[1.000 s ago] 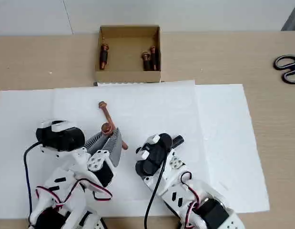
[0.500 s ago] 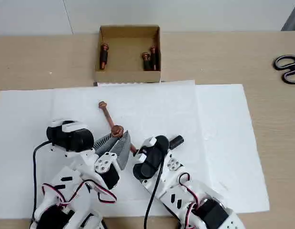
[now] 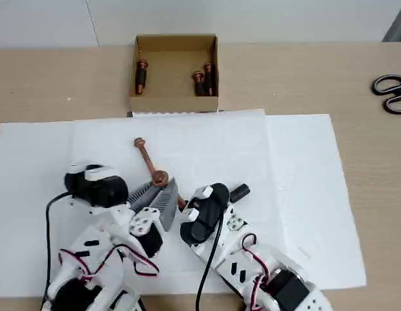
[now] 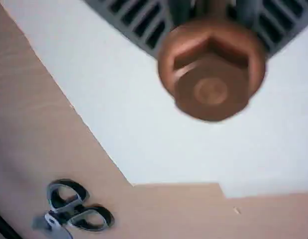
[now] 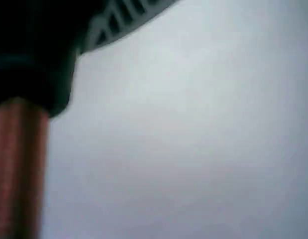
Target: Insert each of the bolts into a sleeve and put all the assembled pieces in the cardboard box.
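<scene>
Closing the gap: over the last sec the left gripper (image 3: 160,188) has been swinging toward the right arm, and the right arm has been edging in to meet it. Left gripper is clamping a copper bolt (image 4: 212,74) just under its hex head, w/ jaws tight on either side. The bolt is hanging at a slant above the white sheet (image 3: 297,194), and its shaft tip is now reaching under the right arm's wrist.

Right gripper (image 3: 229,195) appears to be pinching a black sleeve (image 3: 240,192), w/ one sleeve end sticking out past the wrist. Right wrist view is showing the copper shaft meeting the dark sleeve mouth, so insertion is prob. just starting. How deep it is going, can't tell.

Second bolt (image 3: 145,155) is lying loose on the sheet, w/ its near end right beside the held bolt's head. Touching or not, unclear. Cardboard box (image 3: 176,102) is sitting farther back on the tabletop (image 3: 304,78), holding three assembled pieces (image 3: 141,76). Scissors (image 3: 391,91) are lying well off to one side.

For the task: a fourth piece is being mated and is still needing its drop in the box. The loose bolt is still waiting on a sleeve.
</scene>
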Controlling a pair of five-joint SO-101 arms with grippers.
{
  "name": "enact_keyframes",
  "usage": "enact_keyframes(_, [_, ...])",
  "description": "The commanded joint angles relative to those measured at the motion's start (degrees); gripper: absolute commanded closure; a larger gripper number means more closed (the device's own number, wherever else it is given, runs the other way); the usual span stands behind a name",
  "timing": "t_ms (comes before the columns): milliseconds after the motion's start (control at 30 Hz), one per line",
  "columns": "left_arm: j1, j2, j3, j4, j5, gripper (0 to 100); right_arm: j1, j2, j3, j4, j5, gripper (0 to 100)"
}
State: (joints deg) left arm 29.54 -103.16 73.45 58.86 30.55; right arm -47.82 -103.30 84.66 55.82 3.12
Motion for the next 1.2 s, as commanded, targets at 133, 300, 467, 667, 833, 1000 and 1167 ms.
enact_keyframes(133, [2.99,0.18,1.54,-1.23,0.35,99,-0.13,-0.04,-0.7,-2.15,0.62,99.7])
enact_keyframes(300, [3.16,0.26,1.71,2.11,0.0,99,-0.04,-0.31,-0.79,-2.15,0.62,99.7])
enact_keyframes(467, [3.16,0.26,1.8,7.65,-1.93,99,-0.04,-0.31,-0.79,-2.15,0.62,99.7])
enact_keyframes(667, [3.16,0.26,5.85,7.74,-5.71,99,0.04,-0.31,-0.97,-2.15,0.62,99.7])
enact_keyframes(833, [3.16,0.26,10.15,7.82,-7.82,99,0.22,-0.57,-1.14,-2.59,2.73,99.7])
enact_keyframes(1000, [2.81,0.0,11.38,5.98,-8.0,99,3.91,-0.04,-0.97,-7.34,3.69,99.7])
enact_keyframes(1167, [2.81,0.0,8.57,3.16,-8.0,99,4.79,-0.13,0.44,-10.77,6.15,99.7])
